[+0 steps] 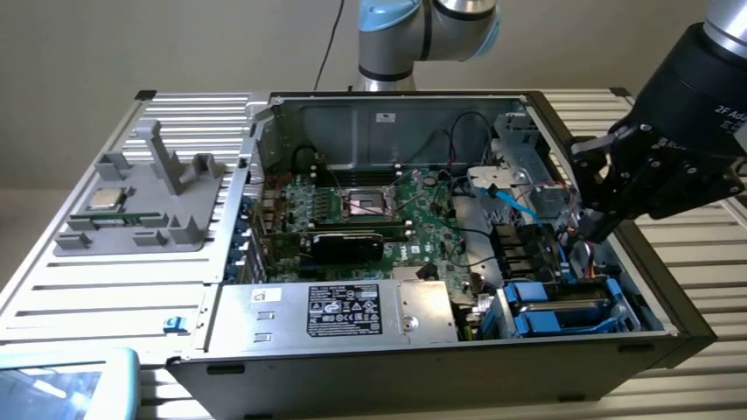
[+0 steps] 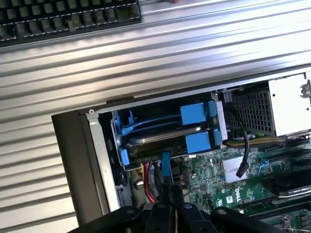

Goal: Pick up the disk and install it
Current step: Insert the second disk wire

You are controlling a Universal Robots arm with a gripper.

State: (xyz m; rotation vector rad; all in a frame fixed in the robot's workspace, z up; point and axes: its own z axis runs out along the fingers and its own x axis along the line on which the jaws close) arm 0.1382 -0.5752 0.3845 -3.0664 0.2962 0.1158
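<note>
Exterior view: disk (image 1: 558, 308) is seen seated in the blue drive bay (image 1: 578, 325) at the computer case's (image 1: 467, 359) front corner. Gripper (image 1: 593, 229), closed and empty, is held just above, beside the motherboard (image 1: 386, 219).

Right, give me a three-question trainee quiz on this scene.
1. True or false: the computer case is closed by its side panel.
2. Where does the small square chip lie? A: in the motherboard socket. B: on the grey fixture at the exterior view's left. C: on top of the power supply.
3. Fill in: the gripper has its jaws ___.
Key: 1 false; 2 B; 3 shut.
</note>
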